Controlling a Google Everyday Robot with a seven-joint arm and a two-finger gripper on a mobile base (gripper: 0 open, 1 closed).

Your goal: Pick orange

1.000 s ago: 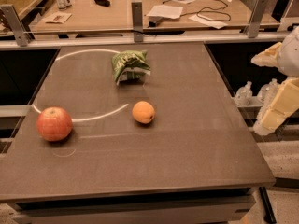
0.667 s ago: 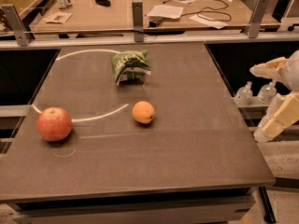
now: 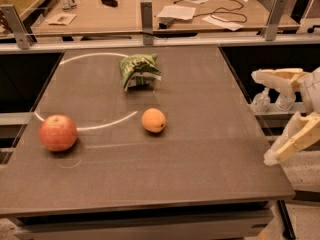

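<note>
Dark tabletop (image 3: 200,174) holds the orange (image 3: 153,120), probably light, firm, smooth and apt to roll; grip across its middle. Gripper (image 3: 263,117) hangs at its 3 o'clock, wide open, empty.

The hand (image 3: 262,116) is hanging just off the right edge of the table (image 3: 210,159), its fingers spread wide apart. Between it and the orange (image 3: 153,120) the tabletop is lying bare, so nothing is blocking a straight pass from the right. The crumpled green bag (image 3: 140,70) is sitting on the far side of the orange, well apart from it, and the apple (image 3: 58,132) is sitting well off to the left. The near side is lying open too. Metal posts (image 3: 146,16) are fencing the far edge.
</note>
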